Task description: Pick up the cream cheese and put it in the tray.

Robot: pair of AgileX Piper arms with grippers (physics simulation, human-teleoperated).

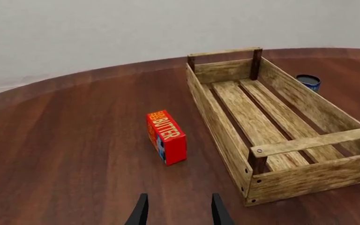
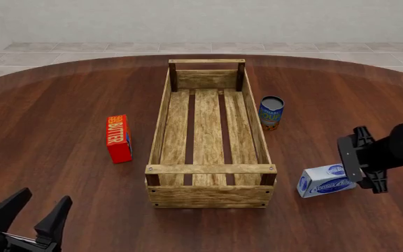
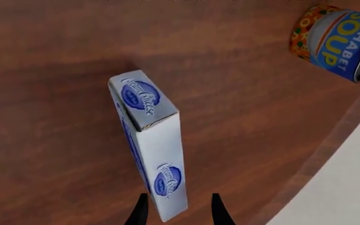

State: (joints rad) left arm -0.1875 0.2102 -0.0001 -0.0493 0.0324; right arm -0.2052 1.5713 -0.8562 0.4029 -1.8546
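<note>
While the cream cheese (image 2: 325,182) lies on the surface right of the tray (image 2: 209,191), right pincer (image 2: 362,160) straddles its near end, fingers spread, not clamped; left pincer (image 2: 27,215) released, well apart.

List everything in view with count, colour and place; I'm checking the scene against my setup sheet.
tray: one, light wood with dark corner posts, table centre, nothing inside.
butter box: one, red-orange, standing left of the tray, apart from it.
soup can: one, blue and orange, upright right of the tray.
cream cheese: one, white and blue, on the table near the tray's near right corner.
table: one, dark wood, round-edged.
left gripper: black, open, near left, holding nothing.
right gripper: black, open, fingers either side of the cream cheese's end.
</note>
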